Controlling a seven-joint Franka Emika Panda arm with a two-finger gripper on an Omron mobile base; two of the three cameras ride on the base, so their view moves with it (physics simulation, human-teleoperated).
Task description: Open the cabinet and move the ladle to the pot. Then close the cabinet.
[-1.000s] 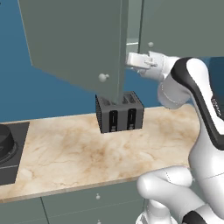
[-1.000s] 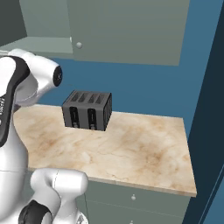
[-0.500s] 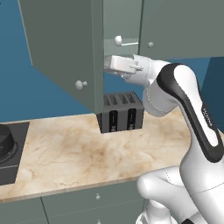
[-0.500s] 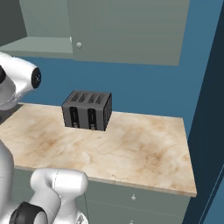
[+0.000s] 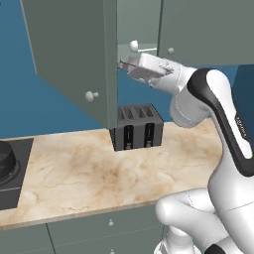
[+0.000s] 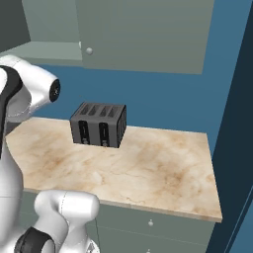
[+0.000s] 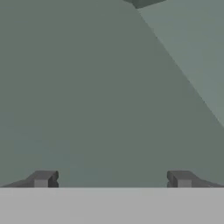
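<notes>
Toaster [image 5: 137, 126] — dark, boxy, slotted on top — stands upright on the marble countertop [image 5: 74, 173] near its back edge, at 12 o'clock. Grey-green drawer fronts [image 6: 163, 227] with small knobs run below — blue wall [image 6: 163, 101] behind.

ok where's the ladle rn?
In the left base view, the ladle sits on the shelf inside the open cabinet, just above the open gripper, untouched.
</notes>
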